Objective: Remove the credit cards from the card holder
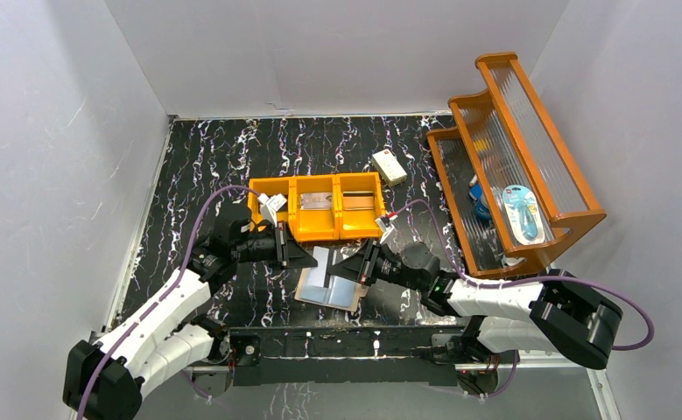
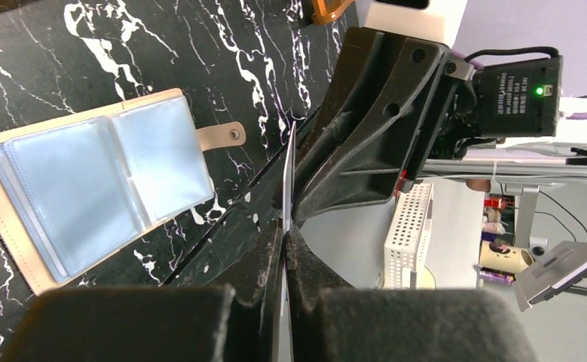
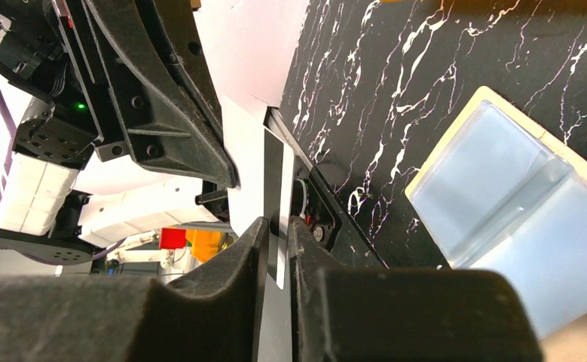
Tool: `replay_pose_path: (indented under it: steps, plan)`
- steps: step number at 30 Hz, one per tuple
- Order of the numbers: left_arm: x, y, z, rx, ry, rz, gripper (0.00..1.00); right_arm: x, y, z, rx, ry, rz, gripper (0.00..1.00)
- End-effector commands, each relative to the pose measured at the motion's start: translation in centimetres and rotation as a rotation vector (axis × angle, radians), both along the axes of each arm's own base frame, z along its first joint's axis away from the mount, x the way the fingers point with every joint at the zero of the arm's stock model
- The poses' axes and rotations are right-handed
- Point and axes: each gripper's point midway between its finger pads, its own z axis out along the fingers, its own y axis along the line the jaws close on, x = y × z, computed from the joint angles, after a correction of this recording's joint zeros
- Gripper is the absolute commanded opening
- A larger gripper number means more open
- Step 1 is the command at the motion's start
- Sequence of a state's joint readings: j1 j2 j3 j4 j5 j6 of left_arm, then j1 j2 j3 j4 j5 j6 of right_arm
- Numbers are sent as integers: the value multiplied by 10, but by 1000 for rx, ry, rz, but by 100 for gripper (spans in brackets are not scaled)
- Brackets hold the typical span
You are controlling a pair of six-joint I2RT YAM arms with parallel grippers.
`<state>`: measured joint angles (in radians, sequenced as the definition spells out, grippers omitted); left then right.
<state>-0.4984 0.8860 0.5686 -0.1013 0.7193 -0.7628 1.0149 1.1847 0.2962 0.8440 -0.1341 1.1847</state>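
You have white walls (image 1: 48, 131) on three sides and a black table (image 1: 214, 157) with white wiggly lines on it.

The biggest thing on the table is the orange shelf (image 1: 593, 213) on the right. It has steps, see-through ribbed sides, and a few small things inside.

Your two arms reach in from the near edge and meet in the middle of the table. The left arm (image 1: 162, 315) comes from the left and the right arm (image 1: 495, 302) from the right.

Just behind where they meet sits the orange bin (image 1: 315, 229) with three parts. A grey card (image 1: 315, 201) lies flat in the middle part.

The card holder (image 1: 330, 284) lies open on the table, right in front of the bin and under the two grippers. Its shiny pale blue pockets face up (image 2: 94, 188) and its edge is peach colored. Its little tan snap tab (image 2: 226, 136) sticks out flat on the table. Nothing is touching the card holder (image 3: 516, 219).

A small white box (image 1: 390, 166) lies farther back, between the bin and the shelf.

Your left gripper (image 2: 286, 226) is pressed together on a thin credit card (image 2: 286, 173). The card is held roughly flat, up off the table.

Your right gripper (image 3: 279, 226) faces the left one from the other side. Its fingers (image 3: 252, 249) sit very close on each side of the same credit card (image 3: 273, 188). You cannot tell from here whether they are squeezing it or just beside it.
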Motion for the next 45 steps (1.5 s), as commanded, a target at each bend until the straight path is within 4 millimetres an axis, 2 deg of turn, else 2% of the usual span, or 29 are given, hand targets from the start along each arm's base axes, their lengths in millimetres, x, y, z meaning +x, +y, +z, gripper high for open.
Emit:
replay_pose_path:
  steps: [1, 4, 11, 14, 17, 20, 23, 24, 26, 28, 30, 34, 39, 41, 45]
  plan:
    - [-9, -4, 13, -64, -11, -44, 0, -4, 5, 37, 130, -63, 28, 27]
    - [-10, -6, 16, -81, -13, -50, 0, -4, 5, 38, 148, -62, 28, 32]
    - [-10, -6, 17, -93, -12, -53, 0, -5, 4, 43, 193, -59, 35, 33]
    - [-9, -6, 16, -88, -12, -46, 0, -5, 2, 45, 212, -59, 31, 27]
    - [-9, -5, 14, -76, -14, -40, 2, -5, -1, 47, 224, -67, 30, 15]
    - [-5, 1, 6, -12, -21, -10, 15, -3, -5, 43, 213, -65, 10, 9]
    - [2, 10, 1, 75, -34, 30, 36, 1, -9, 37, 183, -60, -22, 4]
    - [6, 13, 0, 105, -44, 55, 45, 2, -10, 36, 174, -60, -30, 3]
    - [12, 20, 0, 152, -59, 93, 57, 4, -12, 34, 146, -63, -47, 2]
    - [19, 28, 1, 201, -76, 147, 73, 9, -12, 29, 95, -62, -67, 0]
    - [27, 44, 0, 285, -92, 228, 85, 18, -12, 20, -6, -63, -103, 0]
    - [42, 90, 1, 495, -147, 417, 98, 43, -15, 24, -212, -147, -181, 0]
    - [55, 149, 15, 737, -236, 613, 98, 77, -18, 30, -490, -325, -224, 0]
    - [60, 172, 21, 833, -276, 695, 98, 84, -8, 32, -538, -302, -210, 0]
    - [66, 201, 28, 944, -338, 796, 98, 99, 16, 37, -602, -271, -191, 0]
